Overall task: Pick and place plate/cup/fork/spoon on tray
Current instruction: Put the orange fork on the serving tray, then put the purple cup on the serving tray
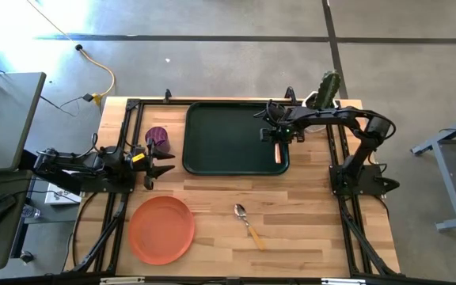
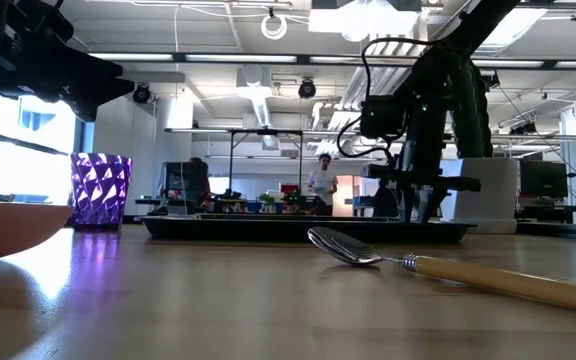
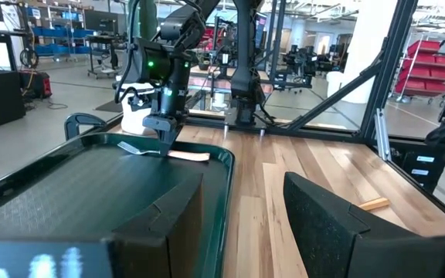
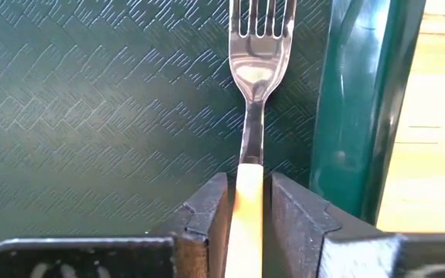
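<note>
The dark green tray [image 1: 228,138] lies at the table's far middle. My right gripper [image 1: 278,136] stands over its right end, part open around the orange-handled fork [image 4: 255,69], whose tines point toward the far edge. It also shows in the left wrist view [image 3: 163,139]. My left gripper [image 3: 246,232] is open and empty at the table's left, just near of the purple cup [image 1: 158,140], which stands upright on the table. The orange plate [image 1: 161,229] lies at the near left. The spoon [image 1: 249,224] lies flat near the near middle. My right gripper has the fork's handle [image 4: 249,202] between its two fingers, with a gap at each side, at the end next to the metal neck. The fingers come from above, pointing down, and lie across the handle. The fork lies about level, low in the tray beside the right rim [image 4: 361,100]; I cannot tell whether it touches the floor.
A white pot with a green cactus [image 1: 324,89] stands at the far right corner, behind my right arm. Black frame rails run along both table sides. Bare wood lies between the plate, the spoon and the tray's near rim. A person stands far off in the room [image 2: 321,180].
</note>
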`<move>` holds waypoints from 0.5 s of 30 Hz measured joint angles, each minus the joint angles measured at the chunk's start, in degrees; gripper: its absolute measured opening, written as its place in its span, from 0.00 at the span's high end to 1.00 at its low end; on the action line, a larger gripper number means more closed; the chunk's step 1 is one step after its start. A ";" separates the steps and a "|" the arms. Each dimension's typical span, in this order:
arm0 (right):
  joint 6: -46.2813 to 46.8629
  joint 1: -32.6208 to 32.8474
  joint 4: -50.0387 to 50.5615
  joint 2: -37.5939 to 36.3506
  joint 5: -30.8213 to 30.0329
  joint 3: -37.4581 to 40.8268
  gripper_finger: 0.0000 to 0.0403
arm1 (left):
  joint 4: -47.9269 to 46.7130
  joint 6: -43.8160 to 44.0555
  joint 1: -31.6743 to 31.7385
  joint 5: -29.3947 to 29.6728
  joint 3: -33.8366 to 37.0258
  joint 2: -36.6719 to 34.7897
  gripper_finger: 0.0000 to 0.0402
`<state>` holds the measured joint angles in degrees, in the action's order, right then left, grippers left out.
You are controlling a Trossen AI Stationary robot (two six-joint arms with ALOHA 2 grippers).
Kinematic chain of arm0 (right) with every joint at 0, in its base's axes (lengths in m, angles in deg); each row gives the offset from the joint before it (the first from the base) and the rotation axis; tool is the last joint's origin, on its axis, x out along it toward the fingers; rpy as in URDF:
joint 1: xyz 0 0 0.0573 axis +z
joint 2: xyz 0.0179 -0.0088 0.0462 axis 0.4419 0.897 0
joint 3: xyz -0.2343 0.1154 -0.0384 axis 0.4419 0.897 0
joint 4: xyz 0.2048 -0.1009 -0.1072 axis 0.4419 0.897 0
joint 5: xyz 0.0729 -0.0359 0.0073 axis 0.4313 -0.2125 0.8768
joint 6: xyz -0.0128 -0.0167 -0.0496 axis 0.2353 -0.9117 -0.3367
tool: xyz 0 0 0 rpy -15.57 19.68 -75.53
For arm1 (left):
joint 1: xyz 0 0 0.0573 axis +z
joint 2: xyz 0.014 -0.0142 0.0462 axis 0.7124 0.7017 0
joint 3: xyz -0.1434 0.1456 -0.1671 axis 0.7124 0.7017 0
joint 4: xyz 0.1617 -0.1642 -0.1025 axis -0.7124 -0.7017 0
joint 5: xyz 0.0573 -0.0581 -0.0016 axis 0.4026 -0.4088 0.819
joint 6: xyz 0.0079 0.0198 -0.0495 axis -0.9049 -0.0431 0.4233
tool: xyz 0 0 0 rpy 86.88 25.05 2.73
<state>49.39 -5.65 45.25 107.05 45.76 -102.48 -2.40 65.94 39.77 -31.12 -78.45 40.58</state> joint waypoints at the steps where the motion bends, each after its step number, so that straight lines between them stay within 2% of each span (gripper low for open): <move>1: 0.00 0.00 0.00 0.00 -0.02 0.00 0.77 | 0.00 0.02 0.01 0.00 -0.02 0.02 0.58; 6: -0.20 0.00 2.33 0.00 -1.35 -2.24 0.77 | 0.00 0.04 0.01 -0.02 -0.01 0.01 0.58; 15: -1.35 0.19 12.78 0.00 -3.91 -9.54 0.77 | 0.02 0.08 -0.01 -0.02 0.00 0.02 0.58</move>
<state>48.04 -5.46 58.04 107.05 41.85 -112.02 -2.39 66.02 39.76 -31.14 -78.45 40.60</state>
